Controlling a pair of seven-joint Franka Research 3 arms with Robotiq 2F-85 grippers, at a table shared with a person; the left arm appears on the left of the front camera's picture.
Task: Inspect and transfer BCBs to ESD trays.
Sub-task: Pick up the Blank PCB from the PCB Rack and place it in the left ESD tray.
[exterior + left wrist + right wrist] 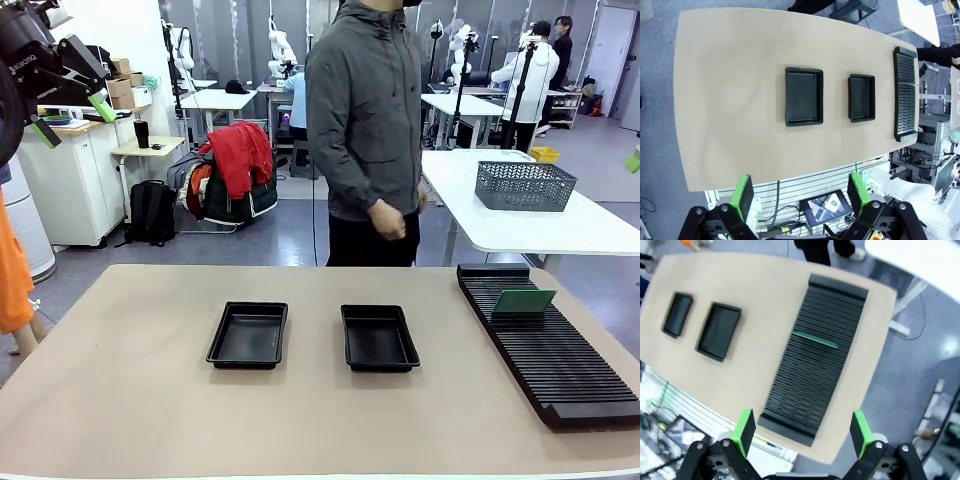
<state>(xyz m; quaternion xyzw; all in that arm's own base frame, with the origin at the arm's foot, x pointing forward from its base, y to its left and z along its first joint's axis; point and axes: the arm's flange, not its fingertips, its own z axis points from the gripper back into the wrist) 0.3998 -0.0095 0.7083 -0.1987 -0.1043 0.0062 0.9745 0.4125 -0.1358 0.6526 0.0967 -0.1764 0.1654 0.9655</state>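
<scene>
first step, i judge; green board (524,300) stands in the rack (560,370); left tray (248,335), right tray (379,338) empty; left gripper (800,192), right gripper (802,429) high, wide, holding nothing; next, the right must drop onto the board's edge.

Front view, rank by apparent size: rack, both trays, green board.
1. Rack, largest.
2. Left tray and right tray: look alike, no ranking.
3. Green board, smallest, standing in the rack.

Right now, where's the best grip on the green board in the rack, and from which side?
Its free top edge, from above, fingers on the two flat faces: the board stands on edge in the rack, its lower edge sunk between the ribs.
</scene>
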